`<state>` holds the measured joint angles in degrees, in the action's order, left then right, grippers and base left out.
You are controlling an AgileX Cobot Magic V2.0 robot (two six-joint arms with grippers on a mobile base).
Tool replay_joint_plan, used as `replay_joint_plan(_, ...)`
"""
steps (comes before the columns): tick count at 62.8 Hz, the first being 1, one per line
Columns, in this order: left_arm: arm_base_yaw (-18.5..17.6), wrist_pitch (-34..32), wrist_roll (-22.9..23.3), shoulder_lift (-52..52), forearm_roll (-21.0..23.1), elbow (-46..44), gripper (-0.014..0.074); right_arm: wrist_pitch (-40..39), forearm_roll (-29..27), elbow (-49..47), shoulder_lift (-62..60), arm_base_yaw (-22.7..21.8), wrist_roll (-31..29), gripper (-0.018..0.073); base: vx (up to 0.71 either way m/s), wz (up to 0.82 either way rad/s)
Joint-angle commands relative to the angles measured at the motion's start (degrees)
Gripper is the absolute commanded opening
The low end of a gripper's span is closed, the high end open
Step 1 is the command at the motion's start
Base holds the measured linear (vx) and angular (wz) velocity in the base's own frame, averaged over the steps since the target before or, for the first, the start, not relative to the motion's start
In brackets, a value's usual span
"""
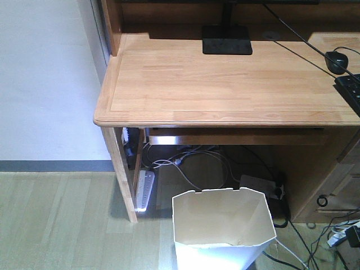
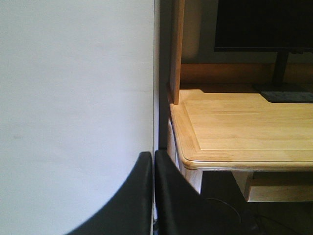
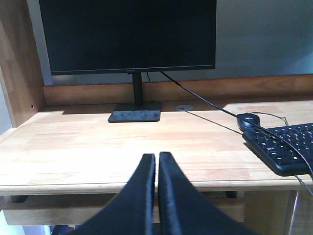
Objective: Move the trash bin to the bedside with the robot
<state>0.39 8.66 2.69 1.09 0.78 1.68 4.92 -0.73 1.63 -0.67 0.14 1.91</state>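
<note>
A: Front view?
B: The white faceted plastic trash bin (image 1: 223,230) stands at bottom centre, before the light wooden desk (image 1: 225,79); no bed shows.
A: Wrist views?
B: The left gripper (image 2: 154,196) and right gripper (image 3: 157,196) have fingers pressed together, holding nothing. Likely the outset; next, reach the bin's rim.

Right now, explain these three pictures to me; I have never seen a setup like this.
This is a two-armed robot on a rolling base. One picture looks forward from its body: a white trash bin stands on the floor before a wooden desk. The other two come from cameras on its wrists. The left gripper faces a wall beside the desk corner; the right gripper faces the desktop, which carries a monitor, keyboard and mouse. Both grippers are shut and hold nothing. No bed is visible.
</note>
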Motion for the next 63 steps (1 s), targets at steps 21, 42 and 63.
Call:
replay_joint_plan(21, -0.2, -4.5, 0.5, 0.6, 0.2, 1.6, -0.0006, -4.1, 0.7, 1.1, -0.7, 0.1, -0.4, -0.0011, 0.0, 0.0)
replay_joint_plan(42, -0.2, -4.5, 0.5, 0.6, 0.2, 1.6, -0.0006, -4.1, 0.7, 1.1, -0.7, 0.1, -0.4, -0.0011, 0.0, 0.0)
replay_joint_plan(63, -0.2, -4.5, 0.5, 0.6, 0.2, 1.6, -0.0006, -4.5, 0.7, 1.0, -0.7, 0.1, -0.4, -0.0011, 0.0, 0.0)
